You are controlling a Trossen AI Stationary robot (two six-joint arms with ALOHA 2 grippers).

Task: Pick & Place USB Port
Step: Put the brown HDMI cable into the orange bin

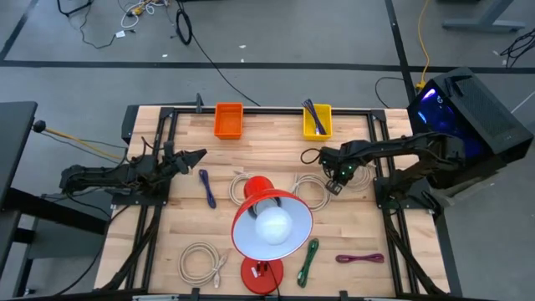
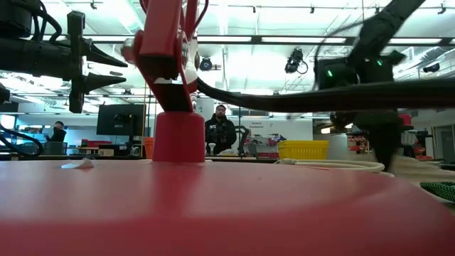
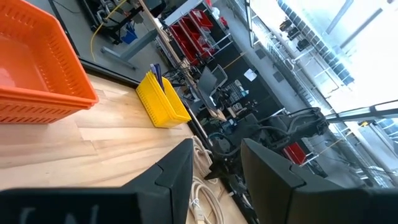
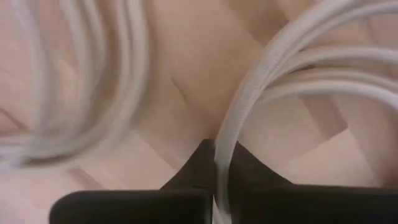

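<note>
Since right tool (image 4: 217,171) is pinching just one strand of white cable coil (image 1: 311,191) low on desk (image 1: 376,276), lifting may drag whole coil or slip. Yellow bin (image 1: 317,119) sits farther back. Left tool (image 1: 194,156) spread, idle.

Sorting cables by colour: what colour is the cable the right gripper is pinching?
White; the right gripper is closed on the white cable, best seen in the right wrist view.
</note>
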